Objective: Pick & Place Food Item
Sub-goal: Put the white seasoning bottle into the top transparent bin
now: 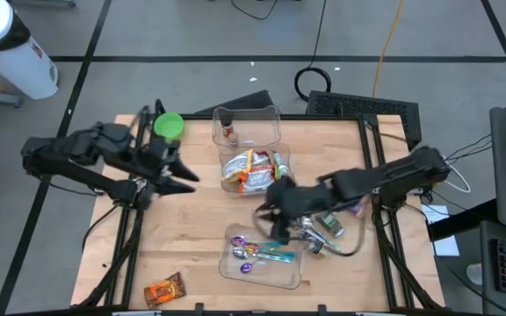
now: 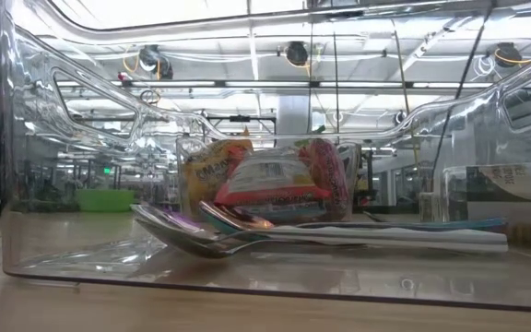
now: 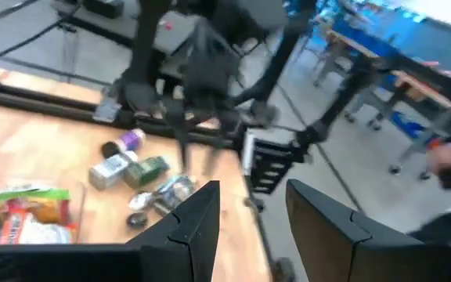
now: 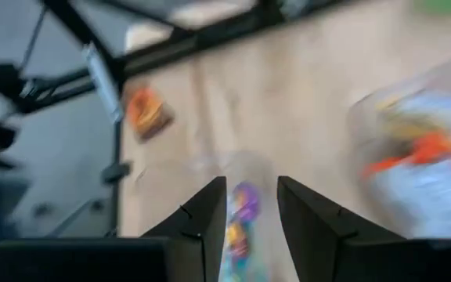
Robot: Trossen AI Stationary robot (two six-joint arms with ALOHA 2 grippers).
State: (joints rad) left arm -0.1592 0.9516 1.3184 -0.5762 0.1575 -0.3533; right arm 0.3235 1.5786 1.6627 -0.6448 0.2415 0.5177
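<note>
An orange snack packet (image 1: 165, 290) lies flat on the table near its near left corner; it also shows in the right wrist view (image 4: 147, 110). A clear bin (image 1: 255, 158) at the table's middle holds several snack packets (image 2: 265, 180). My right gripper (image 1: 269, 209) is open and empty, above the table between that bin and a clear tray of spoons (image 1: 266, 259); its fingers (image 4: 250, 188) point toward the table's left near side. My left gripper (image 1: 187, 180) is open and empty, above the table's left part, left of the snack bin (image 3: 253, 192).
A second clear bin (image 1: 249, 127) with a small bottle stands at the far middle. A green bowl (image 1: 169, 125) sits at the far left. Small cans and bottles (image 1: 328, 226) lie under my right arm. Bare wood shows at the near left.
</note>
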